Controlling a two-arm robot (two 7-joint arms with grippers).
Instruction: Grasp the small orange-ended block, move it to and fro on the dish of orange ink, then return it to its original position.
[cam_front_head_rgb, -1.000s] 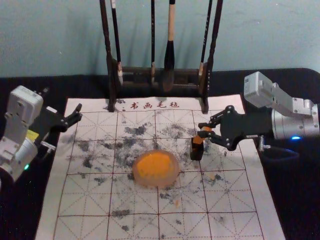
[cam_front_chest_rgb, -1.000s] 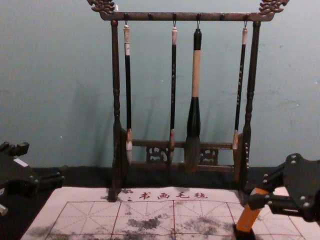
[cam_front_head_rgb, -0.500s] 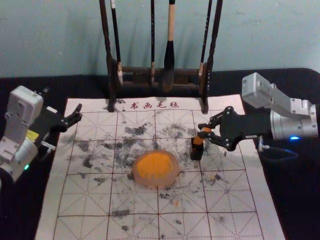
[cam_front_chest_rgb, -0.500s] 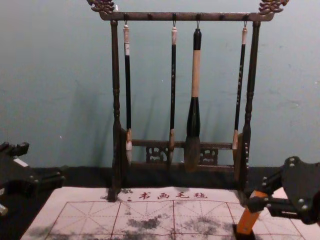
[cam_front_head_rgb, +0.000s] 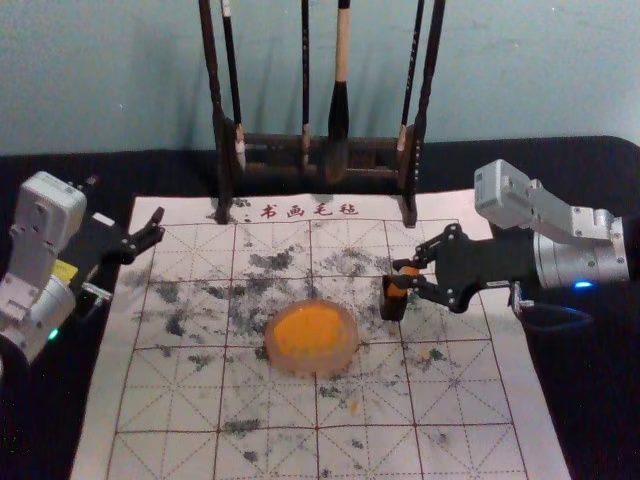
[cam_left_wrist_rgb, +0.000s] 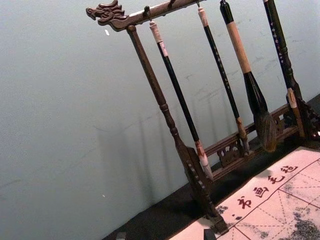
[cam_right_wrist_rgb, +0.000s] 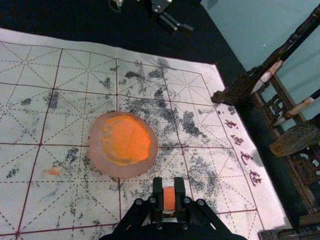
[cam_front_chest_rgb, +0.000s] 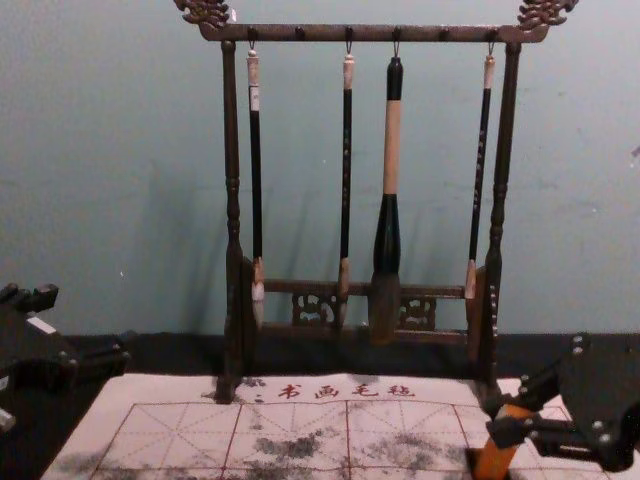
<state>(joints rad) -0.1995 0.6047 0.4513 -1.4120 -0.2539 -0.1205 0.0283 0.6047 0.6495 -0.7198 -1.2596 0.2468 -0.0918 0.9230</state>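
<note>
Over gridded mat (cam_front_head_rgb: 150, 400), right gripper's (cam_front_head_rgb: 403, 273) jaws clamp block (cam_front_chest_rgb: 496, 461); left gripper's (cam_front_head_rgb: 159, 223), at edge, apart; wall (cam_front_head_rgb: 120, 70) behind.

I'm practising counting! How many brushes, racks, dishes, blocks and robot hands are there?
Brushes: 4
Rack: 1
Dish: 1
Block: 1
Hands: 2
Total: 9
</note>
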